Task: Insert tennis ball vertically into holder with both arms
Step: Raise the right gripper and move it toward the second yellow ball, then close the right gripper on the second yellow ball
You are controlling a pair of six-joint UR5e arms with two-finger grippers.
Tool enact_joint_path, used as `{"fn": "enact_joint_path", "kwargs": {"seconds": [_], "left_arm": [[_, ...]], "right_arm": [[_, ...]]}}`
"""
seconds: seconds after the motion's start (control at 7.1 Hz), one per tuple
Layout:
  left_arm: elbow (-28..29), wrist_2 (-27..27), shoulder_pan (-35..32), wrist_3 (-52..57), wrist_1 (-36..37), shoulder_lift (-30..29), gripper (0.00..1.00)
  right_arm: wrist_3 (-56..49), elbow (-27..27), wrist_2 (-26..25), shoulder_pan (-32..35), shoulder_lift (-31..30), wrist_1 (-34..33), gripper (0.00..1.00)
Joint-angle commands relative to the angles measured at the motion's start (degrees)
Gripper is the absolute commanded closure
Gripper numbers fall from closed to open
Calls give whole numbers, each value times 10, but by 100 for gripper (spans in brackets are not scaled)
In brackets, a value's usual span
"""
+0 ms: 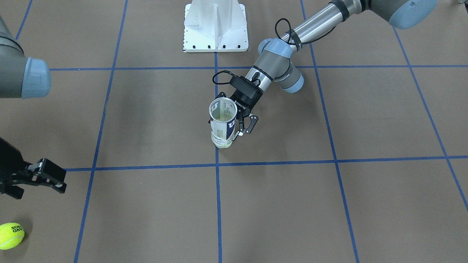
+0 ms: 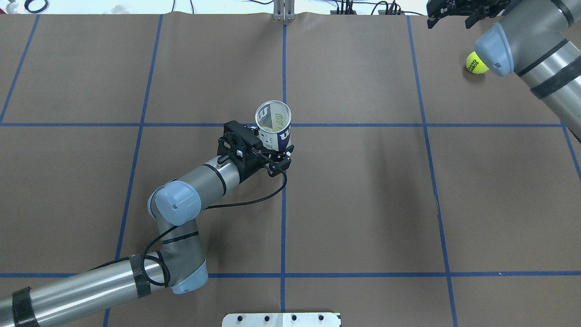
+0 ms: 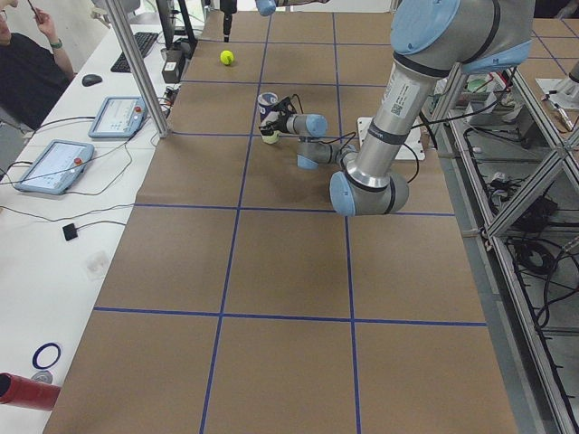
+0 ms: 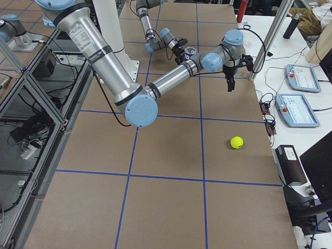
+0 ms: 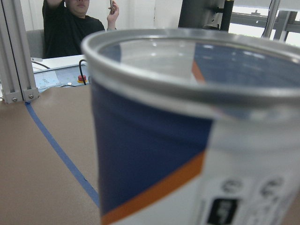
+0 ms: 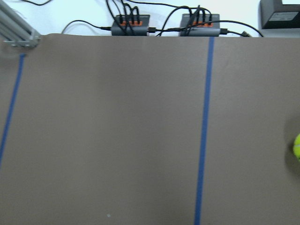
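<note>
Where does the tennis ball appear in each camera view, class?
Front-facing: tennis ball, bottom-left corner.
Overhead: top right.
Exterior left: top, left of centre.
Exterior right: right of centre.
Left wrist: not in it.
Right wrist: sliver at right edge.
Shared landmark: the blue tape grid.

Holder [image 1: 221,128] is labelled in white and navy, with an orange stripe edged along the navy. Tennis ball [image 1: 11,236] is coloured yellow-green, printed black. Table [image 1: 329,204] is covered brown, gridded with blue tape. Arms [image 2: 91,284] are finished silver-grey, capped light blue.
</note>
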Motion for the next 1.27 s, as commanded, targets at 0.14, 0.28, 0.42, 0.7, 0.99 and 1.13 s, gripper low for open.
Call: {"fn": "enact_joint_path", "kwargs": {"seconds": [0.14, 0.28, 0.42, 0.7, 0.99, 1.13], "left_arm": [[0, -1, -4, 0, 0, 1, 1], [0, -1, -4, 0, 0, 1, 1], [1, -1, -4, 1, 0, 1, 1], [3, -2, -4, 0, 1, 1, 1], [4, -2, -5, 1, 2, 2, 1], [4, -2, -6, 1, 2, 2, 1]], "right_arm": [[-27, -157, -71, 5, 4, 163, 1], [-54, -178, -81, 5, -1, 180, 1], [-72, -198, -100, 1, -6, 190, 1], [-96, -235, -133, -7, -17, 225, 1], [-97, -264, -134, -17, -13, 247, 1], [-97, -274, -136, -22, -12, 247, 1]]}}
